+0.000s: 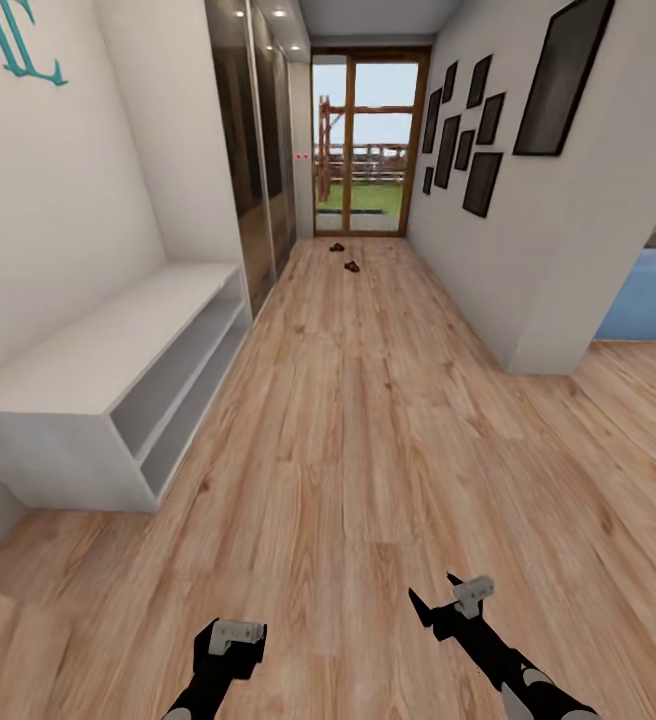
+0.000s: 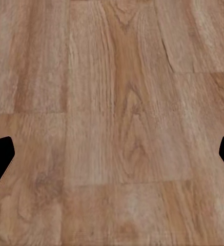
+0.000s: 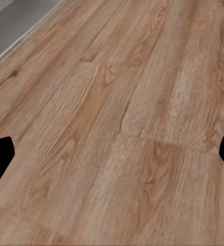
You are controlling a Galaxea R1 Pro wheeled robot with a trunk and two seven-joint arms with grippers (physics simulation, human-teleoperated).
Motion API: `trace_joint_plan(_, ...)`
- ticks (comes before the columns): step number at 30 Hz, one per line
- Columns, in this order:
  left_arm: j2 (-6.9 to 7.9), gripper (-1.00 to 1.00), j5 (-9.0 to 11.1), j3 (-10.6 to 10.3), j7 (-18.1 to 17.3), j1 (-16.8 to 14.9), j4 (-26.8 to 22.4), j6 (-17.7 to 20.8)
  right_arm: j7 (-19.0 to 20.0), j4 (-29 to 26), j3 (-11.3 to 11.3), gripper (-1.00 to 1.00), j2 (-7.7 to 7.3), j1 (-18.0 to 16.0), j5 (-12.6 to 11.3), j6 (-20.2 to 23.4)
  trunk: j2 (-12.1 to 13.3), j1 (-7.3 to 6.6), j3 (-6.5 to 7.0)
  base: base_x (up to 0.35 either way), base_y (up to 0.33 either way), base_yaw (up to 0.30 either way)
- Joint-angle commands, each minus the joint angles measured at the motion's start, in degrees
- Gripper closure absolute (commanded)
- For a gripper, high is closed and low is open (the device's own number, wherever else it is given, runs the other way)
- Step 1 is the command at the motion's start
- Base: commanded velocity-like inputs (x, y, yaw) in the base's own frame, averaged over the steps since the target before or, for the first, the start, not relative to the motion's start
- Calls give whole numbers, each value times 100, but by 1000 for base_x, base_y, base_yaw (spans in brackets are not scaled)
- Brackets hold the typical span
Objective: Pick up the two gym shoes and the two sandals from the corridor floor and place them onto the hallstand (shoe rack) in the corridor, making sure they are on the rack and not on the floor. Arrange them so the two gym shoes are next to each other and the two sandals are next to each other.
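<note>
Sandals [image 1: 344, 256]: two small dark shapes lying slightly apart on the corridor floor [image 1: 368, 420], far ahead near the glass door. Left gripper [image 1: 236, 640] and right gripper [image 1: 446, 598] hang low, fingers released and empty. Best approach: drive straight, stopping short before reaching down.

The one piece of lettering in sight is a set of large teal serif letters [image 1: 13, 45] on the white wall [image 1: 58, 200] above the low white shelf unit [image 1: 118, 400], well ahead and to the left of the jaws. It is cut off by the picture's edge (the last two letters look like "ME"), so no whole word can be read.
</note>
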Motion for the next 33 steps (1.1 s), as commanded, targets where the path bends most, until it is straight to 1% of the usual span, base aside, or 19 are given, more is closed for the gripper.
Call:
trace_joint_plan(1,3,-100,0,0,0,0,0,0,0,0,0,-100,0,0,0,0,0,0,0,337,0,-6)
trace_joint_plan(33,-1,-100,-9,-9,0,0,0,0,0,8,0,-100,0,0,0,0,0,0,0,337,0,0)
